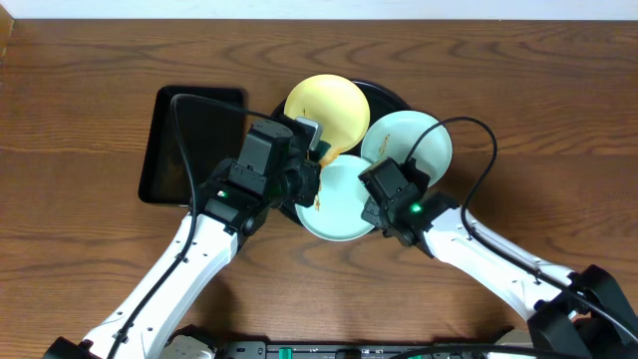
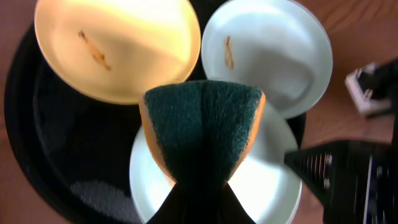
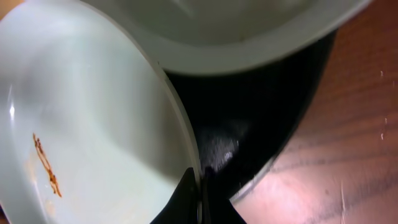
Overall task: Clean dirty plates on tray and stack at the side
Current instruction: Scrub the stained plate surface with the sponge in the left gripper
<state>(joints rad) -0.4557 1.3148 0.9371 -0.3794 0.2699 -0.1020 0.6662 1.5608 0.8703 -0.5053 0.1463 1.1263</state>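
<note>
Three plates lie on the round black tray (image 1: 394,100): a pale yellow plate (image 1: 327,108) with a brown smudge (image 2: 93,51), a mint plate (image 1: 409,140) at the right with a smudge (image 2: 228,53), and a nearer mint plate (image 1: 339,204) with a brown streak (image 3: 46,165). My left gripper (image 2: 200,186) is shut on a folded green and orange sponge (image 2: 202,124), which hangs over the far edge of the near mint plate (image 2: 267,180). On that plate's right rim (image 3: 186,137) my right gripper (image 3: 200,190) is shut.
A smaller rectangular black tray (image 1: 194,140) sits left of the round one, partly under my left arm. Brown wooden table (image 1: 538,110) surrounds both trays. The arms' cables arch above the rectangular tray and the right plate.
</note>
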